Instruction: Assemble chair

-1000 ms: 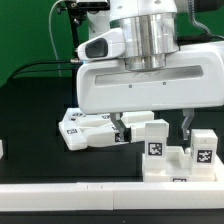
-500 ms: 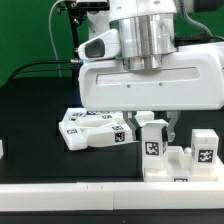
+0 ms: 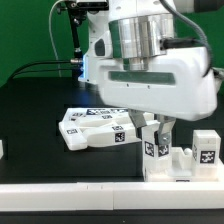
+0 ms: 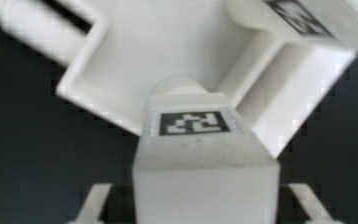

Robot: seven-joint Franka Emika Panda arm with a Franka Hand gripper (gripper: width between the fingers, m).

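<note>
The gripper is squeezing a tagged block between its half-closed fingers, the block standing upright, while flat panels are lying just beside it.

The Panda arm reaches straight down, its broad white hand set at a slant. The gripper points at the table, fingers pressed against both sides of a tagged white block.

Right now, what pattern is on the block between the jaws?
A black-and-white square tag on the white block; clearest in the wrist view.
</note>
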